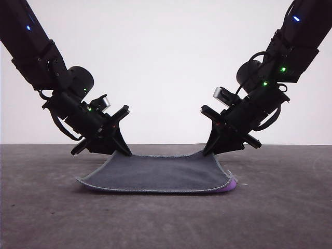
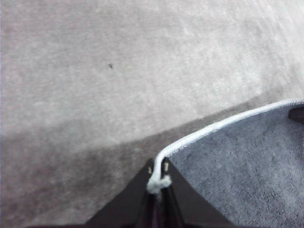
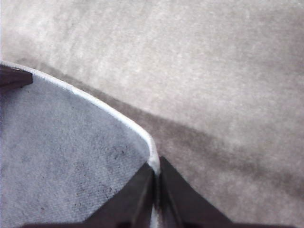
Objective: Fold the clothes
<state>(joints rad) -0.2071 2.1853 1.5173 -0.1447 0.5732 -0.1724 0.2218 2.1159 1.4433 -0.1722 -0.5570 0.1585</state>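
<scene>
The cloth lies near the middle of the grey surface, dark grey side up, with its far edge lifted off the surface and strung between the two hands. The left hand comes down at a slant from the left side and is clamped on the cloth's far left corner; in the left wrist view its two dark fingers meet on the knotted end of the light grey edging, with the cloth spreading away from the fingertips and the edging curving off along the far edge. The right hand mirrors it from the right side, pinched shut on the far right corner; in the right wrist view the fingers close on the pale edging where it bends round the corner of the cloth. Between the two hands the raised far edge sags in a shallow curve. The near edge of the cloth rests on the surface, toward the front edge, and at its near right corner a strip of bright purple underside shows where the cloth curls. The near left corner curls up a little, just beside the left hand's side of the cloth.
</scene>
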